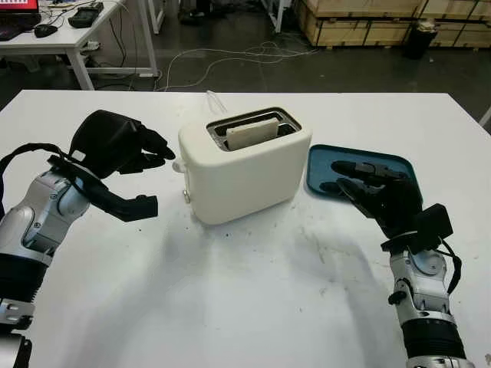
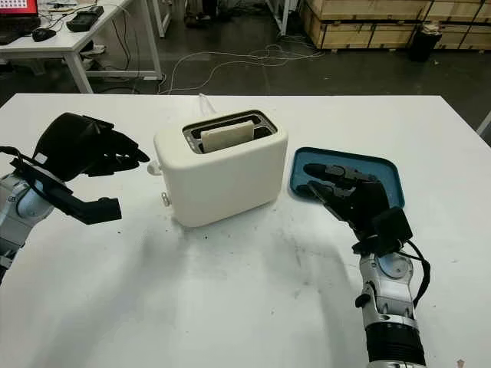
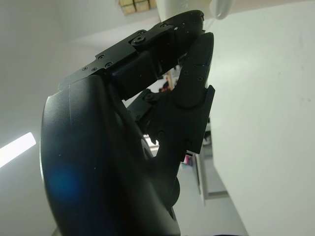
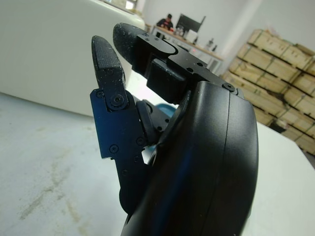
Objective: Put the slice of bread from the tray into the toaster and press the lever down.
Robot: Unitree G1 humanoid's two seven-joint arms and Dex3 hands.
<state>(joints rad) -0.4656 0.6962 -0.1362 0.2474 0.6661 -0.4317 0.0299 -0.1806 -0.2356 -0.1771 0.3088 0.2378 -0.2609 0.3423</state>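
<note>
Left hand [image 1: 115, 153]: raised above the table [image 1: 245, 307] just beside the toaster's left end, empty and closed, fingertips pointing at the lever [image 1: 179, 164]. Whether they touch the lever cannot be told; in the left wrist view the pale knob sits right at the fingertips.

Lever: a small cream knob projecting from the toaster's left end, near the top, so apparently not yet pressed. It likely moves stiffly against a spring and wants a firm downward push from above, not a grip.

Toaster [image 1: 245, 172]: cream, upright at the table's centre, probably light enough to slide or tip under an off-axis push.

Bread [image 1: 252, 134]: one pale slice standing on edge in the slot, its top above the rim, well apart from both hands. It is light, soft and easily crushed; it needs no further handling.

Tray [image 1: 399, 165]: teal, just right of the toaster, no bread on it.

Right hand [image 1: 376, 192]: empty and open, over the tray's near part, close to the toaster's right end.
</note>
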